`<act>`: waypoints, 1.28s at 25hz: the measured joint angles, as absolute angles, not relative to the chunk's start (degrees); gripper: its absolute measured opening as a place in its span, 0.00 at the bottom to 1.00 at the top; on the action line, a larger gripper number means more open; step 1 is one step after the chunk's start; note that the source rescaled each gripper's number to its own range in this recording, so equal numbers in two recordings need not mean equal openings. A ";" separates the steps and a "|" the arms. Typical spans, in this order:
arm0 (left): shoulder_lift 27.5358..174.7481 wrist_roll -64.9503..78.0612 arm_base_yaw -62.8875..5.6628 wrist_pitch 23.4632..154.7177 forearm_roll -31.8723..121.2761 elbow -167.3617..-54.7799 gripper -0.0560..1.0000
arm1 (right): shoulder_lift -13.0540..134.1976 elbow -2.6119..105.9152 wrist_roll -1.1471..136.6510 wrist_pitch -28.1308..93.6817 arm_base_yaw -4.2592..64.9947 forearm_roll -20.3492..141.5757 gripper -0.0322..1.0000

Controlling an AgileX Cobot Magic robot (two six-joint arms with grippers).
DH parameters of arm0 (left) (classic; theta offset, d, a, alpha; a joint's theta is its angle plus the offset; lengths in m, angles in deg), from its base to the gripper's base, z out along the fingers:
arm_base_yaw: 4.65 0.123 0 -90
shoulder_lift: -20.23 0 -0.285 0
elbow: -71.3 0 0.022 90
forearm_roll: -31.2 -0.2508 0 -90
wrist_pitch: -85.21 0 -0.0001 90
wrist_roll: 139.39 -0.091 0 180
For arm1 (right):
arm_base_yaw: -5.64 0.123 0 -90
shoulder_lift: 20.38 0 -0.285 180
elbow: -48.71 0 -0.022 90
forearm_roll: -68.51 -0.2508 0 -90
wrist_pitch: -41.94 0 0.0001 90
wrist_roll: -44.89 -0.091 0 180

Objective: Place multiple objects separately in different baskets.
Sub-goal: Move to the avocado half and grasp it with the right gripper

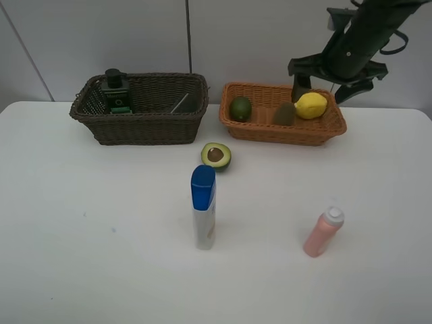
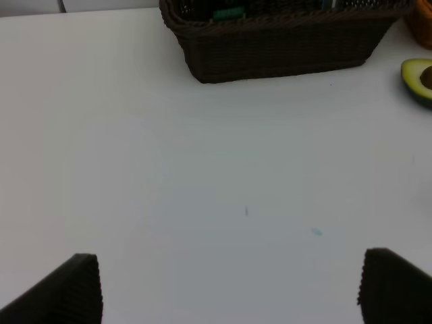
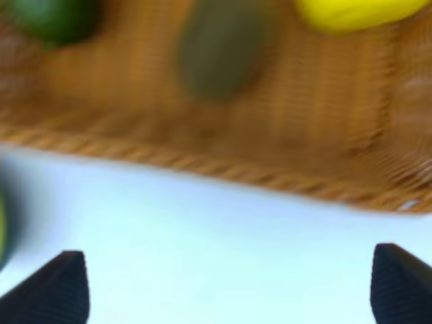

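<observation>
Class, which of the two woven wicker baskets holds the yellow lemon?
The shallower orange-tan wicker basket, on the right, holds the yellow lemon. The deeper dark brown wicker basket holds a dark green pump bottle instead.

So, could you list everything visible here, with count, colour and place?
table: one, white, under everything
dark brown basket: one, dark brown, rear left
pump bottle: one, dark green, in dark brown basket
eraser block: one, grey, same basket
orange-tan basket: one, orange-tan, rear right
whole avocado: one, green, in orange-tan basket
kiwi: one, brown, same basket
lemon: one, yellow, same basket
halved avocado: one, green, table, before the baskets
blue-capped bottle: one, white, table centre
pink bottle: one, pink, table front right
left gripper: one, black, open, over bare table
right gripper: one, black, open, above orange-tan basket
</observation>
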State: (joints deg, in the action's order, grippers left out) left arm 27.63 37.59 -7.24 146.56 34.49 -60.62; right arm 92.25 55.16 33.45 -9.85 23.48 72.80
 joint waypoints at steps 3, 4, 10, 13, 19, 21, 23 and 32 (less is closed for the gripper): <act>27.63 37.59 -7.24 146.56 34.49 -60.62 1.00 | 91.28 55.16 33.21 -14.18 29.96 70.75 0.98; 27.63 37.59 -7.24 146.56 34.49 -60.62 1.00 | 91.28 55.16 32.95 -14.88 31.98 70.13 0.98; 27.63 37.59 -7.24 146.56 34.49 -60.62 1.00 | 94.85 55.16 30.96 -10.11 44.77 69.38 0.98; 27.63 37.59 -7.24 146.56 34.49 -60.62 1.00 | 98.15 55.16 30.84 -5.90 47.33 69.46 0.98; 27.63 37.59 -7.24 146.56 34.49 -60.62 1.00 | 103.92 55.16 29.66 1.95 47.14 75.75 0.98; 27.63 37.59 -7.24 146.56 34.49 -60.62 1.00 | 104.45 55.16 28.37 2.84 46.70 78.24 0.98; 27.63 37.59 -7.24 146.56 34.49 -60.62 1.00 | 104.66 55.16 27.59 3.84 46.05 79.71 0.98; 27.63 37.59 -7.24 146.56 34.52 -60.62 1.00 | 108.77 55.16 27.18 8.60 45.41 79.87 0.98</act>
State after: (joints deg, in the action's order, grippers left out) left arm 27.63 37.59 -7.24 146.56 34.52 -60.62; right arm 108.77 55.16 27.18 8.60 45.41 79.87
